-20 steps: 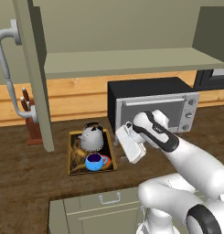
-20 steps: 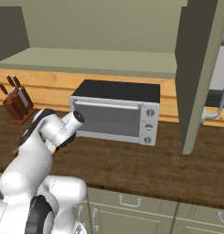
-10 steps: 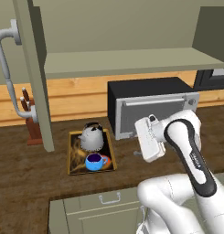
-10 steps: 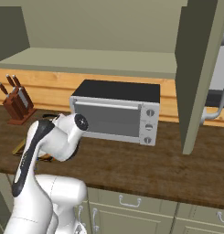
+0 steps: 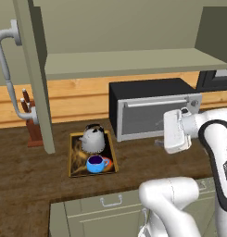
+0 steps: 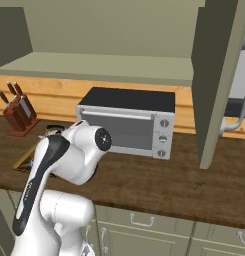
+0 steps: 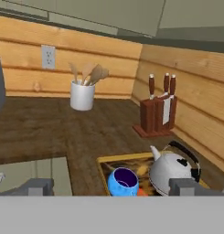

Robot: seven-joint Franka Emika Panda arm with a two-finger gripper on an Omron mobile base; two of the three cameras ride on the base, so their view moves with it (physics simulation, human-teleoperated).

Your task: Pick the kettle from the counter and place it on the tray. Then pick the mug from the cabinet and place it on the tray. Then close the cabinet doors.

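the dark wood counter (image 5: pixel 22 171) bears the tray (image 5: pixel 72 159), toaster oven (image 5: pixel 149 109), knife block (image 5: pixel 34 129) and, seemingly, a utensil crock (image 7: pixel 82 95).

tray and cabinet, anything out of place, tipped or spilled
Nothing is tipped or spilled: the kettle and the mug stand upright on the tray. The one thing left undone is the cabinet doors, which hang open above the counter.

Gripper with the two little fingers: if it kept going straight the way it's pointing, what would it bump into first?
Probably the counter just past the mug and kettle on the tray; depth is unclear. The gripper is open and empty.
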